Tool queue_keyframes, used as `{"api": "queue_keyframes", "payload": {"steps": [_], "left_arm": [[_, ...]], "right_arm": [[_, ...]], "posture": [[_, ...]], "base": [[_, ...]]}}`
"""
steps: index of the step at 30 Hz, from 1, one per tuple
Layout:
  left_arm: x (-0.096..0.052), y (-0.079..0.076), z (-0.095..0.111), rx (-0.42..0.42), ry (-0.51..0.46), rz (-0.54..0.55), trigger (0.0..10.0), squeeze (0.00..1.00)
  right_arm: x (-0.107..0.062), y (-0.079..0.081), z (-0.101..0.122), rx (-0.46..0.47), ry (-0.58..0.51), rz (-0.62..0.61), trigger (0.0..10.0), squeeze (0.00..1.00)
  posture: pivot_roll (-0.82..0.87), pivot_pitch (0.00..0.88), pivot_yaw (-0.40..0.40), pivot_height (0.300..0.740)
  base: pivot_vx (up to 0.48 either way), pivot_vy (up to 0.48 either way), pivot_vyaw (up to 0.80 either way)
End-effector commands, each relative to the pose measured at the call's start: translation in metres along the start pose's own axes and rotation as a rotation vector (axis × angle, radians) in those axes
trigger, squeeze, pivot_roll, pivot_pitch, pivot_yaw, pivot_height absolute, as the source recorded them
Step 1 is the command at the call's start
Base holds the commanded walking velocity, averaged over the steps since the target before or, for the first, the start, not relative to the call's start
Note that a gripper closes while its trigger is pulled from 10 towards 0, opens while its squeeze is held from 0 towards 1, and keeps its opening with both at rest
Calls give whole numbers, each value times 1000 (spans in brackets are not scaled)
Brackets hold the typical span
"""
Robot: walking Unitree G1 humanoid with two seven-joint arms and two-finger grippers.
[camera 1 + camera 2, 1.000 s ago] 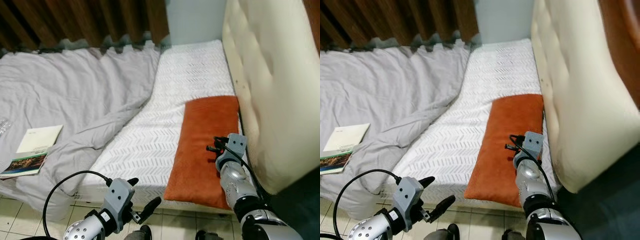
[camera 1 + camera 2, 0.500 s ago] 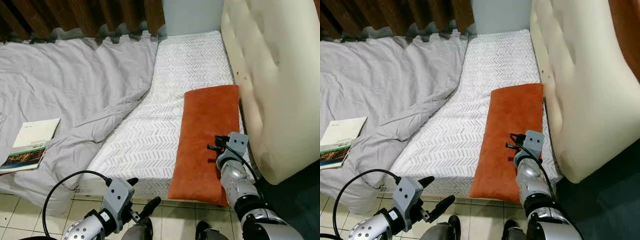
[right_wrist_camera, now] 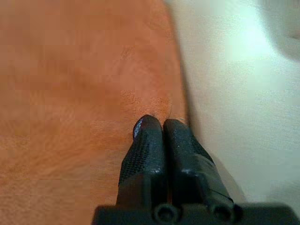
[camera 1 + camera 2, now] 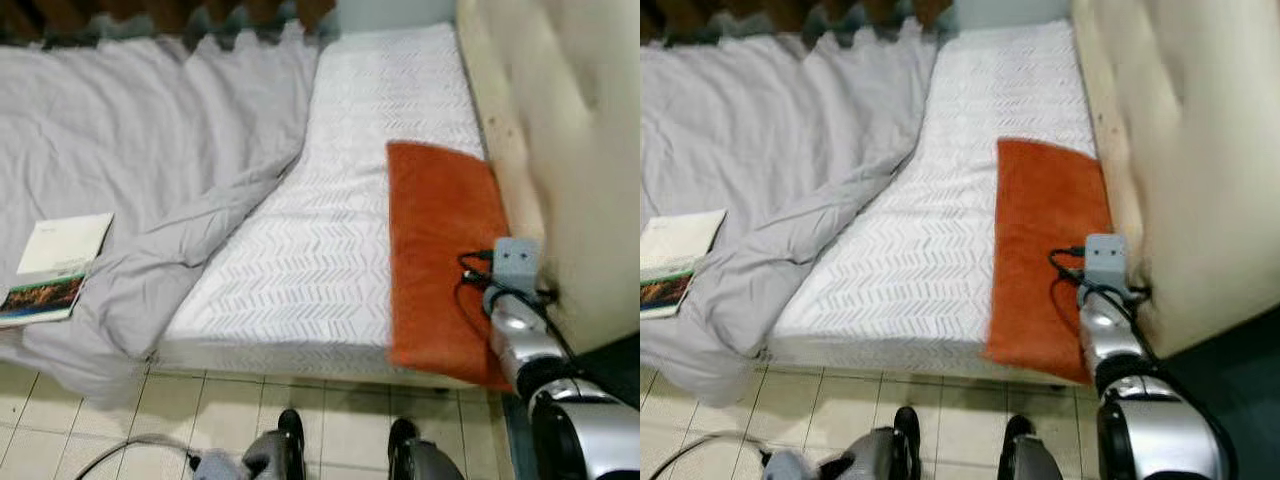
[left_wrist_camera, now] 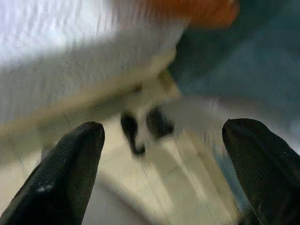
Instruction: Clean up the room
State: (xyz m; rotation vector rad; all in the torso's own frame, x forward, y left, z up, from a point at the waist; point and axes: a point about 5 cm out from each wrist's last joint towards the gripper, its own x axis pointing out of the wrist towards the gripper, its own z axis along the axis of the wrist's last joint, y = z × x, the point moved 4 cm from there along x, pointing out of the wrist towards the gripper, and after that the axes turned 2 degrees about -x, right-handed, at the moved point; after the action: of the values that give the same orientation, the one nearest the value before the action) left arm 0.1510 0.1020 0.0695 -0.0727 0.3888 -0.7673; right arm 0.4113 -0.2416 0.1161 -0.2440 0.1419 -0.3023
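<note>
A bed [image 4: 340, 270] spans the scene, its white chevron-patterned mattress cover bare on the right half, with a cream tufted headboard [image 4: 580, 150] standing along the right side. A rumpled grey duvet [image 4: 130, 190] covers the left half, bunched in a fold that runs diagonally toward the near edge and hangs over it. An orange pillow [image 4: 440, 260] lies lengthwise on the mattress at the right, close against the headboard, its near end reaching the near edge of the bed. A book [image 4: 58, 268] with a pale cover rests on the duvet at the far left. Pale floor tiles [image 4: 340, 420] run along the near side, where the robot's two dark feet stand. The right gripper [image 3: 157, 129] lies low over the right edge of the pillow beside the headboard, its two black fingers pressed together with nothing between them. The left gripper [image 5: 164, 140] is held well above the floor, its view blurred, with its fingers [image 5: 70, 173] spread wide apart.
</note>
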Motion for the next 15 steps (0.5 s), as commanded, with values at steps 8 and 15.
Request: {"api": "queue_keyframes", "payload": {"steps": [8, 15], "left_arm": [[-5, -6, 6, 8, -9, 21, 10000, 0], [-6, -7, 5, 10, -8, 30, 10000, 0]], "right_arm": [[4, -5, 17, -13, -56, -30, 0, 0], [4, 2, 16, 3, -35, -8, 10000, 0]], "posture": [[248, 497, 75, 740], [252, 497, 66, 740]], "base": [[0, 0, 0], [0, 0, 0]]}}
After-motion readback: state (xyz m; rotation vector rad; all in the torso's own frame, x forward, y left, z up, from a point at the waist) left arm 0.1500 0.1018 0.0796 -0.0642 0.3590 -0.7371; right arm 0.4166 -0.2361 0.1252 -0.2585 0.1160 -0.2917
